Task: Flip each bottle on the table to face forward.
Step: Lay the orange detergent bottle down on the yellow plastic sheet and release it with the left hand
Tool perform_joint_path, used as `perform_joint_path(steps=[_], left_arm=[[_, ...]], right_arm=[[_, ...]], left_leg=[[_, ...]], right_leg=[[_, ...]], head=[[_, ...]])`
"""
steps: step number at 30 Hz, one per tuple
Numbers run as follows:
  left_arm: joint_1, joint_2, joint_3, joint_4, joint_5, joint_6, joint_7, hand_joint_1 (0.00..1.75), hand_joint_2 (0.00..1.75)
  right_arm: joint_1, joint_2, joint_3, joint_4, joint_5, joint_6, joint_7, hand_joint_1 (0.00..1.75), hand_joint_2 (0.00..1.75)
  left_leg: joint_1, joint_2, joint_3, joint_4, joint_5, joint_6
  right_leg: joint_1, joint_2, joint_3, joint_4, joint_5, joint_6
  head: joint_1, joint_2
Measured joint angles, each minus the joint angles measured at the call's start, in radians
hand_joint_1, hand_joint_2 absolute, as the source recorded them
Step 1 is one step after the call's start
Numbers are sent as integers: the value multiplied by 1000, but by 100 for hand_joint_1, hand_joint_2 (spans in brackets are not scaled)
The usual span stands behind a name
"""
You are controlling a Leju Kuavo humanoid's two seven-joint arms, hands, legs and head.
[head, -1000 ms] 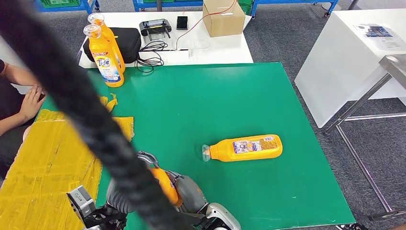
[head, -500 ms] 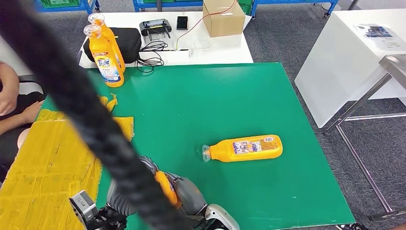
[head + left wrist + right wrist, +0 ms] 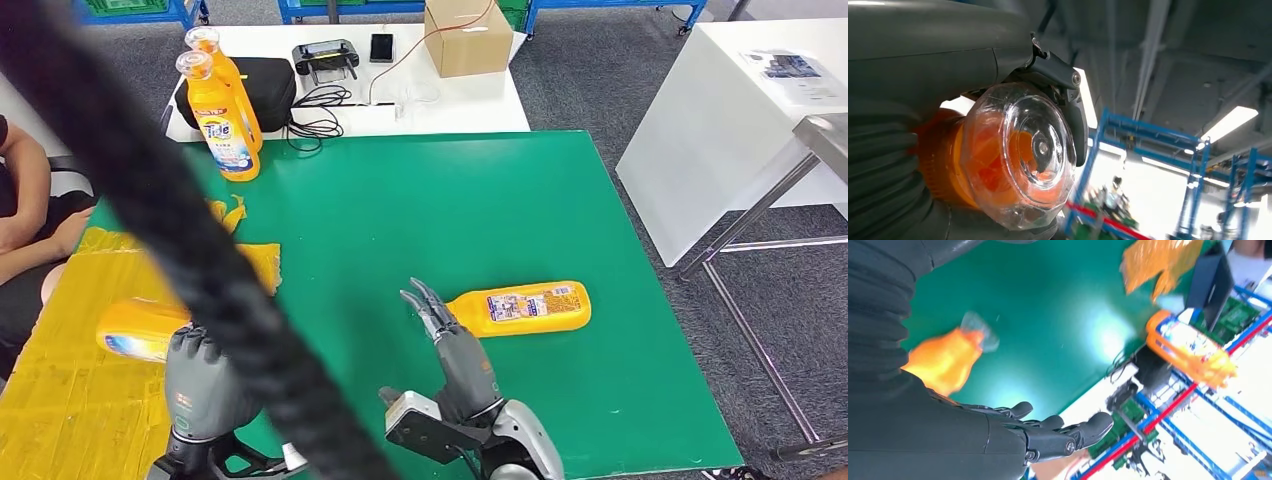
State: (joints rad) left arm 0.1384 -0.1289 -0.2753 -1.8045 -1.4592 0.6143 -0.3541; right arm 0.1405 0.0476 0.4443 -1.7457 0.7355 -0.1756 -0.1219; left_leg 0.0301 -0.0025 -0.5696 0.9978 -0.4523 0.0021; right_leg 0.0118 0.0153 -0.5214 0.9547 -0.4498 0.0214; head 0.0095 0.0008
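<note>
My left hand (image 3: 200,385) holds an orange bottle (image 3: 140,328) over the yellow sheet (image 3: 90,370) at the left side of the table; in the left wrist view its clear cap (image 3: 1018,152) points toward the camera and the fingers (image 3: 1070,107) wrap the neck, so I judge this bottle is carried lying down because the hand took it from the side. My right hand (image 3: 452,345) has its fingers stretched and apart, holding nothing; its fingertips (image 3: 420,297) are near the cap end of the second lying bottle (image 3: 520,307) on the green mat (image 3: 420,200), but I cannot tell if they touch it. This bottle lies on its side with a label up and the cap toward the robot's left; I think the hand comes at the neck end because there it can roll or lift the body most easily. Two more bottles (image 3: 220,115) stand upright at the far left corner, one just behind the other, the front one with its label toward me; I judge these are already finished and put there to keep the middle free. A thick black cable (image 3: 160,200) crosses the head view and hides part of the left arm; a person's arm (image 3: 25,200) is at the left edge, well apart from both hands. The risk, in my judgement, is that the round bottle rolls away when pushed.
</note>
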Motion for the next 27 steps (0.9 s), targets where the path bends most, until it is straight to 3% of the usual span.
perform_joint_path(steps=[7, 9, 12, 13, 14, 17, 22, 27], left_arm=[[-12, 50, -41, 38, -87, 16, 92, 175, 175], [-52, 107, -75, 70, -100, -37, 212, 175, 175], [-150, 223, -207, 201, -107, -83, 521, 175, 175], [-172, 245, -247, 265, -107, -81, 574, 172, 175], [-187, 257, -271, 329, -108, -77, 580, 129, 175], [-212, 268, -282, 512, -108, -67, 454, 0, 175], [-278, 273, -263, 733, -107, -112, 403, 0, 175], [-338, 261, -241, 829, -107, -133, 377, 0, 175]], right_arm=[[11, -37, -53, -58, -5, 15, -7, 0, 175], [6, -51, -58, -62, -2, 19, -3, 0, 175], [-13, -82, -73, -62, 8, 34, 7, 0, 175], [-21, -93, -82, -60, 12, 42, 9, 0, 175], [-30, -103, -92, -58, 16, 50, 10, 0, 175], [-56, -132, -120, -45, 46, 63, 11, 0, 175], [-92, -185, -163, -4, 150, 64, 24, 0, 175], [-114, -219, -192, 34, 173, 76, 36, 0, 175]], left_leg=[[0, 0, 0, 0, 0, 1], [0, -1, 0, 0, 1, 1], [0, -1, 0, 0, 2, 1], [0, -1, 0, 0, 3, 1], [-1, -1, 0, 0, 3, 1], [-2, -1, 0, 0, 4, 1], [-4, -4, 0, 0, 4, 2], [-5, -7, 3, 0, 5, 4]], right_leg=[[0, 0, -1, 0, 0, 0], [0, -1, -1, 0, 0, 0], [0, -2, -1, 2, 0, 0], [0, -2, 0, 3, 0, 0], [0, -2, 0, 3, 0, 0], [-2, -1, -1, 3, 0, 1], [-4, -6, 1, 3, 0, 1], [-5, -9, 5, 3, 0, 1]], head=[[0, 0], [0, 0], [0, 0], [0, 0], [0, 0], [0, 0], [0, 0], [0, 0]])
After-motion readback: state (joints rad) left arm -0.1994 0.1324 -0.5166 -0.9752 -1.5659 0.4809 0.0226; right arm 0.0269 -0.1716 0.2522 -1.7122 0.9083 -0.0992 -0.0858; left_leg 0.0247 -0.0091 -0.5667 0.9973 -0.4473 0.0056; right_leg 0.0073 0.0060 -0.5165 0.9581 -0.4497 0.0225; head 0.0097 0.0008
